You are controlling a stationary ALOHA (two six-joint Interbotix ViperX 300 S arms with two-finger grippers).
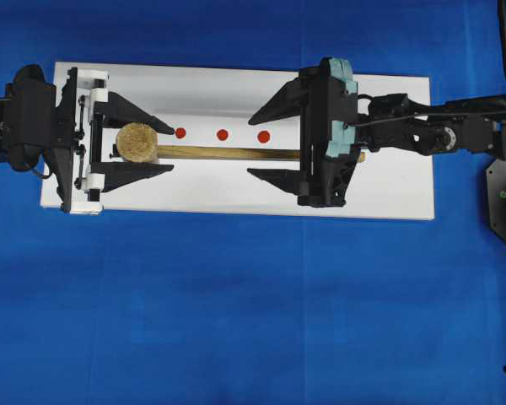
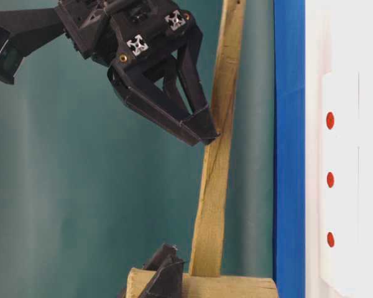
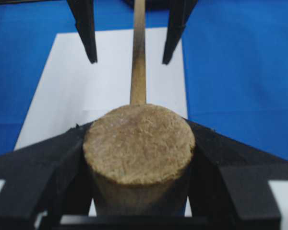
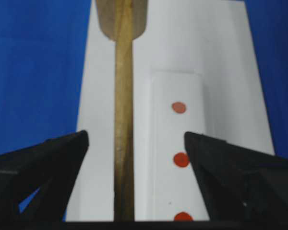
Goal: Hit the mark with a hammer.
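Light wooden mallet w/ thick cylindrical head and long flat handle (image 1: 202,153): in overhead view the handle's right stretch is hidden under the right black pincer (image 1: 270,143); only a stub shows past it. Table-level view cuts the head at the bottom edge and the handle at the top. Left black pincer (image 2: 165,276) there is mostly out of frame, one fingertip showing, so grip can't be judged from that view. Left wrist view: head blurred, its lower part hidden behind pincer frame. Right wrist view: nearest red round mark (image 4: 183,216) cut by the bottom edge, head cropped at top.
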